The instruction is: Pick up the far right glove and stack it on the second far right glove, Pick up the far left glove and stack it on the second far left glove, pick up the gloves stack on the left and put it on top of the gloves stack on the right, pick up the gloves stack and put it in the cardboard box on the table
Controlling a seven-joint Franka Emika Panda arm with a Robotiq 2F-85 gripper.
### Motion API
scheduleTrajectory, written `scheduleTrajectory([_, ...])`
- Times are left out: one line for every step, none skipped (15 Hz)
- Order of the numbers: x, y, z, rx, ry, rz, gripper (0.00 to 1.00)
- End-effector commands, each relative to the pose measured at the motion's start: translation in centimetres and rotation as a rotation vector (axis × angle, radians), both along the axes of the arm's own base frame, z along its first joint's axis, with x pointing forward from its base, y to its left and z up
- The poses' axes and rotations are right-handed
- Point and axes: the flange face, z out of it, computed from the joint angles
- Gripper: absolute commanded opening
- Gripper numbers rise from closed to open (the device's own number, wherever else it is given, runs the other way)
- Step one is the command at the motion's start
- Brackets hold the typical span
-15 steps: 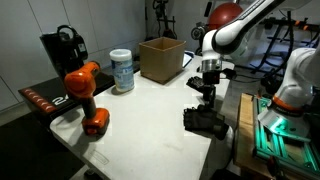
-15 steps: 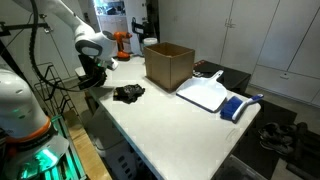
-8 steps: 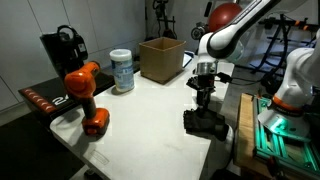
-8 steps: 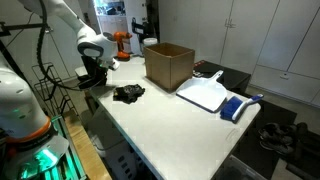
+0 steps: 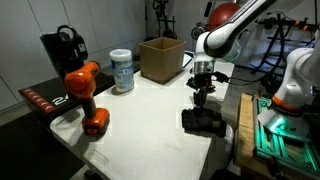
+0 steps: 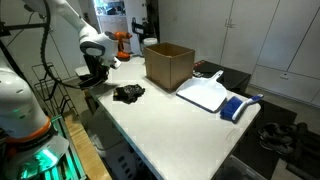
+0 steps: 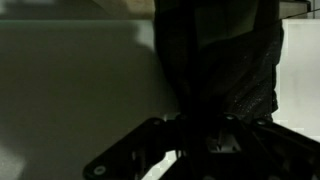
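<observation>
Gloves stack (image 5: 204, 122) first: a lumpy black heap of soft fabric, sitting on the table (image 5: 150, 115) near its right edge in an exterior view, well apart from the cardboard box (image 5: 161, 58) at the far end. In both exterior views the heap lies flat on the smooth white top, with crumpled outlines and no clean edges.

Down at its edge is the gripper (image 5: 203, 98), dark and blocky under the white arm. In an exterior view it sits to the left of the gloves stack (image 6: 128, 93), over the table's left edge. The wrist view is very dim. A strip of dark cloth (image 7: 228, 60) with a fine knit texture runs from the black finger linkages at the bottom to the top of the frame, against the pale tabletop. Whether the fingers are clamped on that cloth or merely beside it, I cannot tell, because shadow swallows the tips.

The box is plain brown card, open-topped and square-sided. Left of it stands a white canister (image 5: 121, 71) with a blue label — a smooth cylinder. Nearer and further left is an orange-and-black power drill (image 5: 86, 95). In an exterior view, a white dustpan (image 6: 204, 96) lies right of the cardboard box (image 6: 168, 66), with a blue object (image 6: 233, 108) beside it.
</observation>
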Motion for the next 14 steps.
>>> scheduleTrajectory([0.3, -0.4, 1.9, 0.021, -0.036, -0.014, 0.05])
scheduleTrajectory([0.3, -0.6, 2.6, 0.027, -0.048, -0.011, 0.02])
scheduleTrajectory([0.0, -1.3, 3.9, 0.037, -0.071, -0.013, 0.03])
scheduleTrajectory([-0.1, -1.6, 4.8, 0.04, -0.09, -0.016, 0.03])
scheduleTrajectory([-0.3, -2.2, 6.1, 0.047, -0.112, -0.023, 0.04])
scheduleTrajectory([-0.5, -2.8, 7.3, 0.045, -0.131, -0.036, 0.04])
scheduleTrajectory([-0.6, -3.5, 8.6, 0.042, -0.154, -0.048, 0.04])
scheduleTrajectory([-0.8, -4.1, 9.6, 0.045, -0.173, -0.056, 0.04])
scheduleTrajectory([-0.9, -5.5, 10.6, 0.034, -0.196, -0.086, 0.04])
scheduleTrajectory([-0.9, -6.4, 11.4, 0.028, -0.217, -0.112, 0.04])
scheduleTrajectory([-0.5, -7.5, 12.1, 0.016, -0.24, -0.135, 0.04])
scheduleTrajectory([0.6, -5.6, 11.0, 0.037, -0.222, -0.097, 0.15])
scheduleTrajectory([0.5, -6.6, 11.8, 0.034, -0.239, -0.116, 0.15])
scheduleTrajectory([0.4, -7.2, 12.2, 0.034, -0.25, -0.127, 0.15])
